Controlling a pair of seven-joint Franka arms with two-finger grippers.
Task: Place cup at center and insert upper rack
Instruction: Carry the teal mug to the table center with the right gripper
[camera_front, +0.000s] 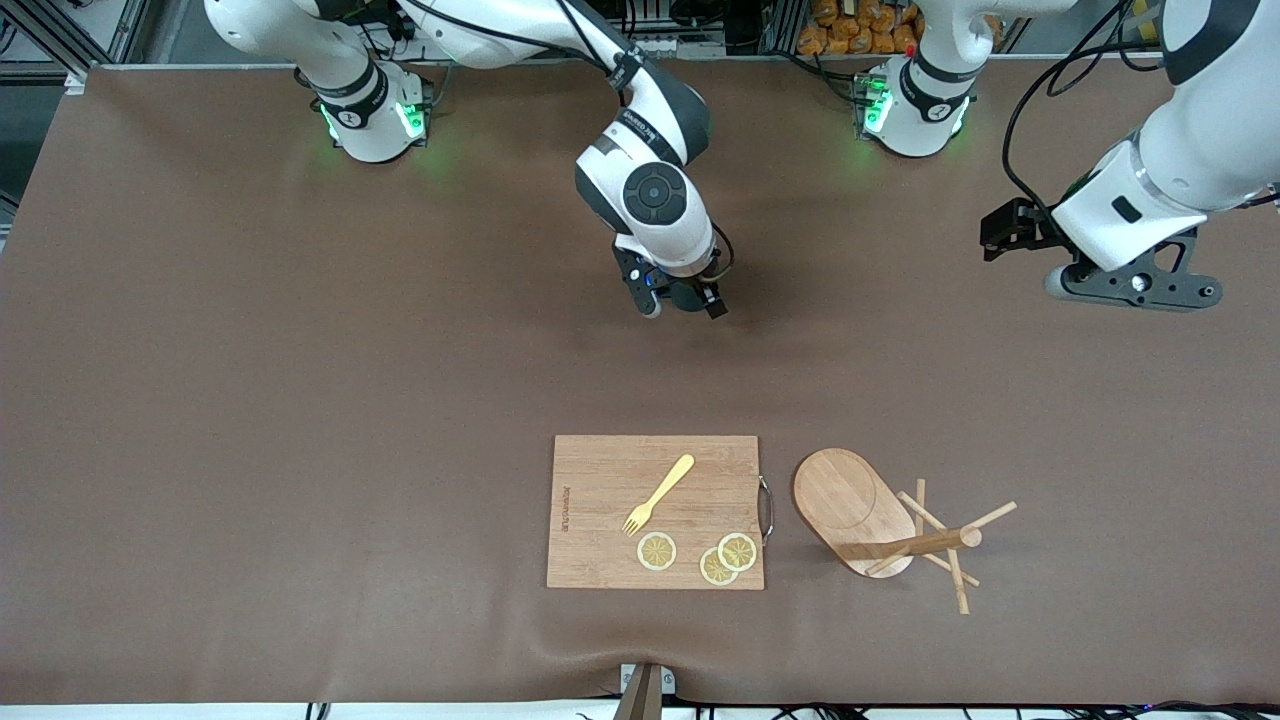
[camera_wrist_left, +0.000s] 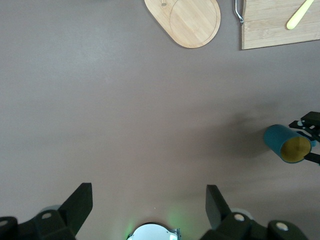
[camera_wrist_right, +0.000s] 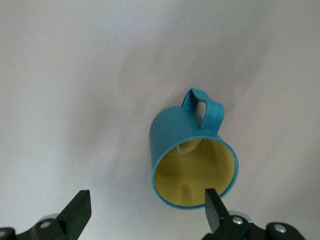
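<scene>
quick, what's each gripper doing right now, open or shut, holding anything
left gripper: open, empty, over the table at the left arm's end.
right gripper: open, over the cup, not gripping it.

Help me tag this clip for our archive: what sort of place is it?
Probably a robotics lab bench staged as a kitchen: two robot arms bolted to a brown table, cables and metal framing along its edge, and kitchen props, a cutting board, a cup and a wooden mug tree.

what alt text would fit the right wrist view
A teal cup with a yellow inside stands upright on the brown table, its handle pointing away from the open right gripper just above its rim.
</scene>
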